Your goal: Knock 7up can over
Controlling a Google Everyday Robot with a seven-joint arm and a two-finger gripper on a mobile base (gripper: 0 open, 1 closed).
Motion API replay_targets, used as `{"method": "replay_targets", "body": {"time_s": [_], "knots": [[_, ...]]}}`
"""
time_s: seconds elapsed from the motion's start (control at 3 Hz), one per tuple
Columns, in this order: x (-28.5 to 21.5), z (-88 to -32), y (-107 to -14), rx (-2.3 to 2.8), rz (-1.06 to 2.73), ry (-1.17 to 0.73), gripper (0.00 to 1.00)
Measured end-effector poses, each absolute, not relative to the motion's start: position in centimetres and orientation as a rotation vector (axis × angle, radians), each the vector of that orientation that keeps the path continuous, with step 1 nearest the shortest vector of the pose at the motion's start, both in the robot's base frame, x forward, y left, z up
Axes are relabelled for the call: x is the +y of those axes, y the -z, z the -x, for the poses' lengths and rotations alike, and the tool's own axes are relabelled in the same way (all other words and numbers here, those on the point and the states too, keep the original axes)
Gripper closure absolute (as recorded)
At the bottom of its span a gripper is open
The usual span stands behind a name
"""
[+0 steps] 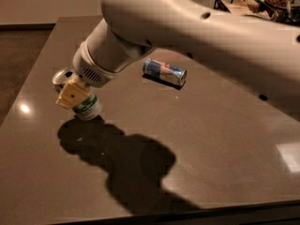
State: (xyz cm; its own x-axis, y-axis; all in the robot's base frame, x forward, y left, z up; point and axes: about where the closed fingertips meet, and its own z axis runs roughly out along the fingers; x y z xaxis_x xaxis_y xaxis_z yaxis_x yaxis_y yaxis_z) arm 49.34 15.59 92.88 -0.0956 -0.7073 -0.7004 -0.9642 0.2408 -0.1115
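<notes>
The 7up can [88, 108], white with green lettering and a silver top, stands tilted near the table's left edge, its top leaning left and away. My gripper [71, 93] is at the end of the big white arm [187, 27] and sits right against the can's upper part, with a tan pad covering its front. The can's base is on the dark table [211, 139].
A slim blue-and-silver can [164, 72] lies on its side at the table's middle. A black wire basket [233, 2] with items stands at the far right corner. The table's left edge runs close to the 7up can. The arm's shadow falls on the front of the table.
</notes>
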Motion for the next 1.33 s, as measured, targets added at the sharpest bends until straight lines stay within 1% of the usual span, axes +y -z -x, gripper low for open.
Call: {"method": "replay_targets", "body": {"time_s": [0.33, 0.67, 1.0, 1.33], "knots": [[12.5, -48.8, -92.7, 1.952, 1.633, -0.336, 1.00], [9.9, -48.1, -91.8, 2.020, 1.740, -0.246, 1.00], [8.5, -47.8, -90.3, 2.069, 1.857, -0.171, 0.82], [7.7, -48.0, -89.0, 2.113, 1.946, -0.089, 0.59]]}}
